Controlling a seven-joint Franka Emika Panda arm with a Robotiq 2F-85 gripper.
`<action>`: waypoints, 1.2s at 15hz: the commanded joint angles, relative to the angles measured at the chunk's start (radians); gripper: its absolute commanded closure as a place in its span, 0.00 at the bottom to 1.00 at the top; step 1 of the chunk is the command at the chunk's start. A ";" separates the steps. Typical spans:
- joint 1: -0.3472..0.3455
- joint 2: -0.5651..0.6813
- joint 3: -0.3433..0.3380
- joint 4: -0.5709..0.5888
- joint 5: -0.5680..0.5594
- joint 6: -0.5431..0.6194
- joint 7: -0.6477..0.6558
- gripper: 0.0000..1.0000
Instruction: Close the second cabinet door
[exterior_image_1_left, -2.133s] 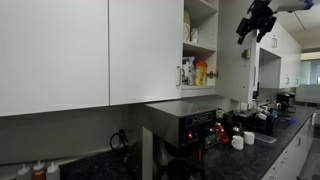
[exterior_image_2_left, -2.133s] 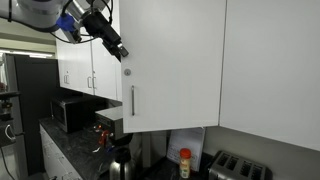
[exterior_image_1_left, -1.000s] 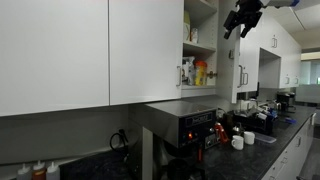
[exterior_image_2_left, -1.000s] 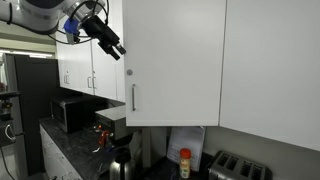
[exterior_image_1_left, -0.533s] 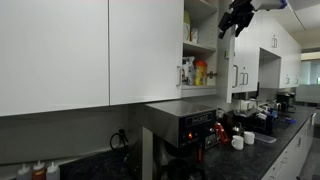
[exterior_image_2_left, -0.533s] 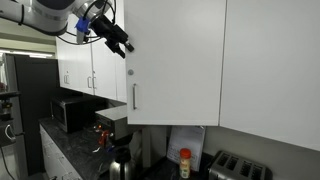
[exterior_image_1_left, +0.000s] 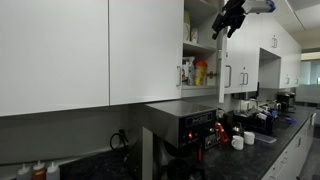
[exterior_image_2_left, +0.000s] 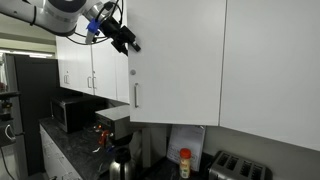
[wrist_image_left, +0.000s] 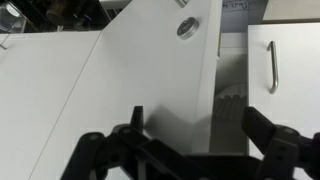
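The gripper (exterior_image_2_left: 128, 42), spread wide and holding nothing, was high beside the free edge; the second cabinet door (exterior_image_2_left: 180, 60), long axis upright, stood open at its 3 o'clock.

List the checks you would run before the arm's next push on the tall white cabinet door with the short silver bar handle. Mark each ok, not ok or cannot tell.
1. Tall white flat-panel cabinet door shut: not ok. In an exterior view the open shelf beside it is exposed.
2. Black gripper placed at the door's upper free edge: ok.
3. Gripper touching the panel: cannot tell.
4. Fingers spread and holding nothing: ok.
5. Yellow bottle set back on the shelf, out of the door's swing: ok, as far as it shows.
6. Neighbouring white door already shut: ok.
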 joint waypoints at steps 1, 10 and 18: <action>0.019 0.056 -0.016 0.041 0.027 0.015 -0.051 0.00; 0.050 0.131 -0.017 0.070 0.051 0.038 -0.074 0.00; 0.036 0.121 0.001 0.058 0.036 0.022 -0.044 0.00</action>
